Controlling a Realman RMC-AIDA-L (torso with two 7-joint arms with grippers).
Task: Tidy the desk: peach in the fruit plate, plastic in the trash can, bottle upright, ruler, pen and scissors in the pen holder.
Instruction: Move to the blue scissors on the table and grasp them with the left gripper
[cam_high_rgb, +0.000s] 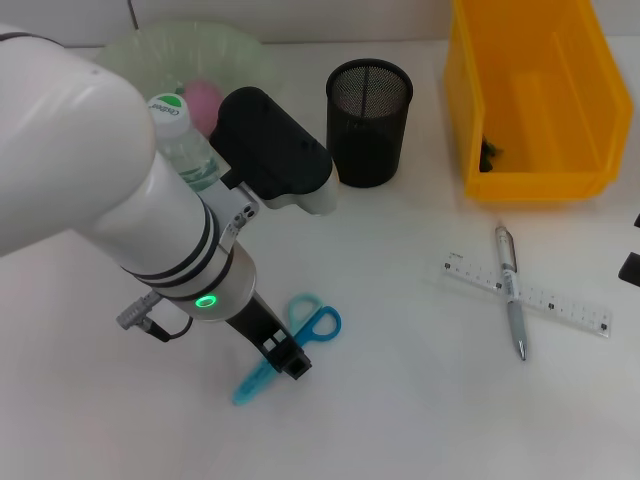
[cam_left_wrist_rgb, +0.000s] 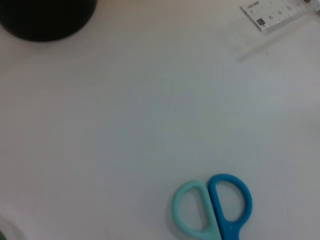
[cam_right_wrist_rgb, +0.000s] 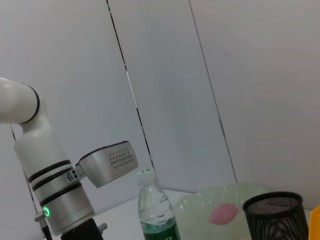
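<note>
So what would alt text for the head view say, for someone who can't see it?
The left gripper is down on blue scissors on a white desk. Beyond stand an upright bottle, a plate holding a peach, a mesh holder and a yellow bin; a pen lies across a ruler.

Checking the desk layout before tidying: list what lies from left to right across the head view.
Bottle → left end effector at the scissors → pen holder → pen lying across the ruler, with the trash can behind them.
</note>
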